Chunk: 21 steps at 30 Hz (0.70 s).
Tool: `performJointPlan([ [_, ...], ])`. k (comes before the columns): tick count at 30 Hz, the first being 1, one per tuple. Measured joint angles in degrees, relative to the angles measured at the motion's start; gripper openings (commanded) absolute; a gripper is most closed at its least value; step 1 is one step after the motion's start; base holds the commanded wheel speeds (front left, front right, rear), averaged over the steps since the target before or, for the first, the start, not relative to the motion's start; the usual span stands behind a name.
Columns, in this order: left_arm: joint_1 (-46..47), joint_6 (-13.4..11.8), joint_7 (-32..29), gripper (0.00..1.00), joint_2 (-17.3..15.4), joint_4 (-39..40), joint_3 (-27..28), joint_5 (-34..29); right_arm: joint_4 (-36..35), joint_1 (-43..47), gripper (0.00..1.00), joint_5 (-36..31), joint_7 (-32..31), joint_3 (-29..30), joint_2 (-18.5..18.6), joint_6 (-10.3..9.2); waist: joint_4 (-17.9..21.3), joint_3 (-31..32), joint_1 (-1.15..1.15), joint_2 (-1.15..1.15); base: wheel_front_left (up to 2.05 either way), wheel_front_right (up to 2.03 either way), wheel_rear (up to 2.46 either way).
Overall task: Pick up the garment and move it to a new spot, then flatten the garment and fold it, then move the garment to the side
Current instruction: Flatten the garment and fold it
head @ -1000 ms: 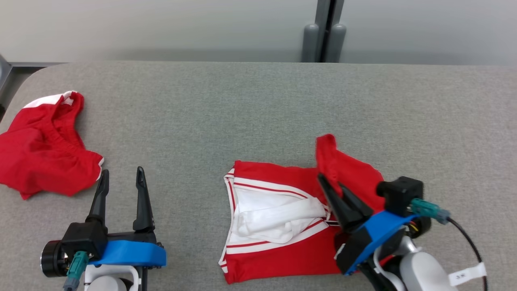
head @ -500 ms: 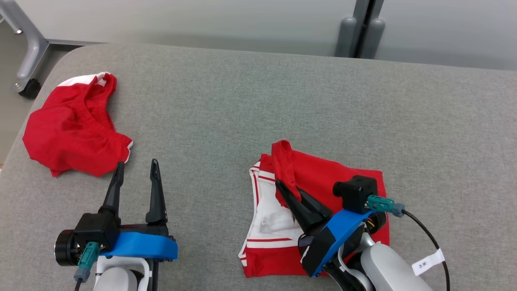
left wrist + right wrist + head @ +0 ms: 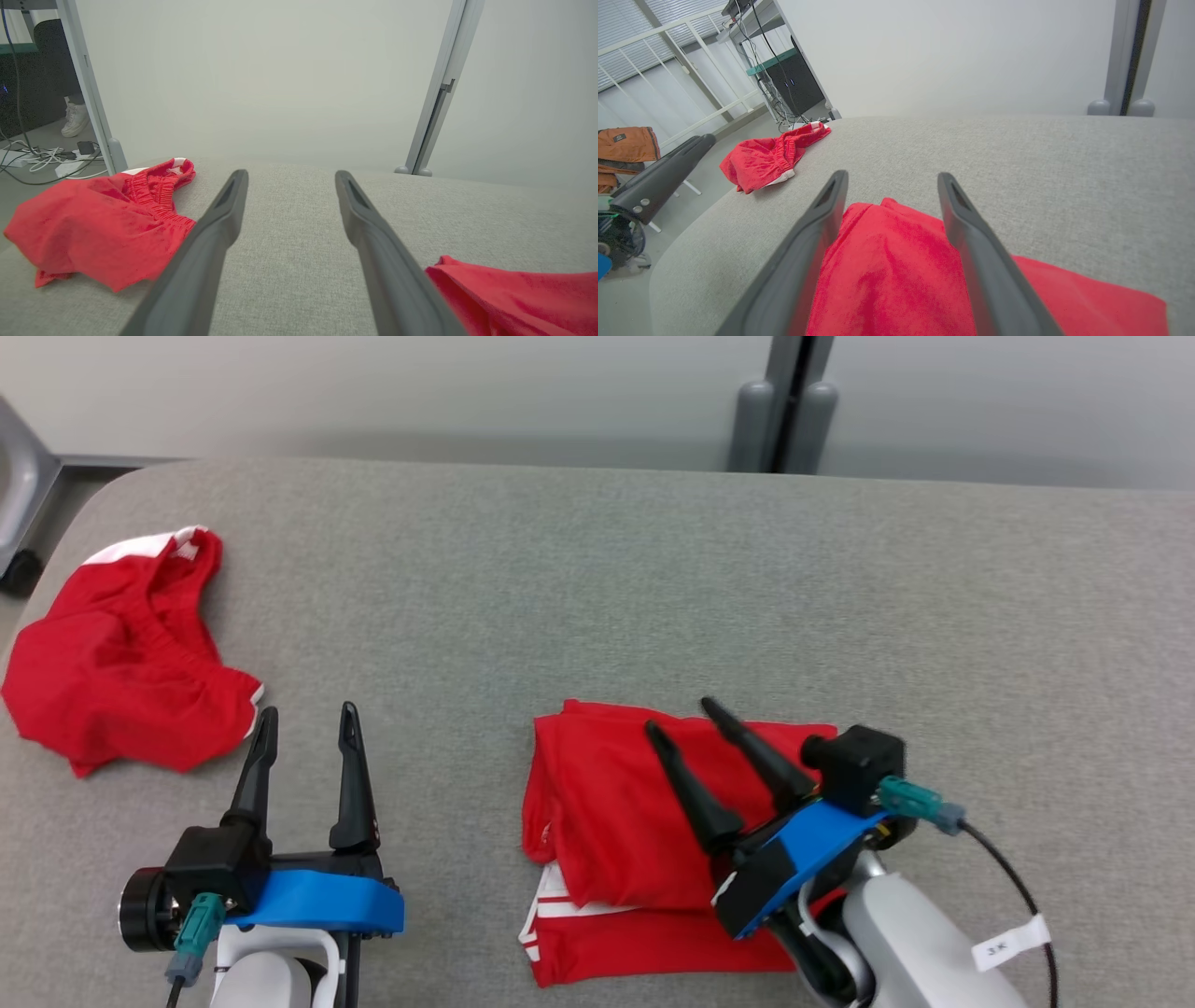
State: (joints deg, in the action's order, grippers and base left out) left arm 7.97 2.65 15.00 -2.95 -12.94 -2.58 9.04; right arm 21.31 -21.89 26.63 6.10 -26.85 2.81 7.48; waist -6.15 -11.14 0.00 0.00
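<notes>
Well, your right tool [image 3: 679,716], spread wide, hides the lower right corner of the garment [image 3: 597,803]; it lies folded, red, white stripes low down; your left tool [image 3: 309,709] gapes empty too.

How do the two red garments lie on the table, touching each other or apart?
Apart. The head view shows bare grey table between the crumpled garment and the folded garment.

A white tag [image 3: 1008,945] on the black cable [image 3: 990,852] carries a short dark marking of about two characters, too small to read reliably. The dark patch label [image 3: 618,137] on the orange fabric [image 3: 630,147] is illegible.
</notes>
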Motion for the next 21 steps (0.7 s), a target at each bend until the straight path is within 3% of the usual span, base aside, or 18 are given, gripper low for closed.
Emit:
performJointPlan([
  [11,-2.1,0.2,0.0,1.0,0.0,-0.1,0.2,-0.6,-7.4,6.7,1.0,-9.1,3.7,14.5,1.5,0.0,4.7,3.2,0.0,0.0,0.0,0.0,0.0],
  [21,-3.9,0.3,0.0,1.0,0.0,-0.2,0.1,-1.4,-15.0,16.0,1.0,-13.1,4.0,24.9,0.8,0.0,5.8,5.3,0.0,0.0,0.0,0.0,0.0],
])
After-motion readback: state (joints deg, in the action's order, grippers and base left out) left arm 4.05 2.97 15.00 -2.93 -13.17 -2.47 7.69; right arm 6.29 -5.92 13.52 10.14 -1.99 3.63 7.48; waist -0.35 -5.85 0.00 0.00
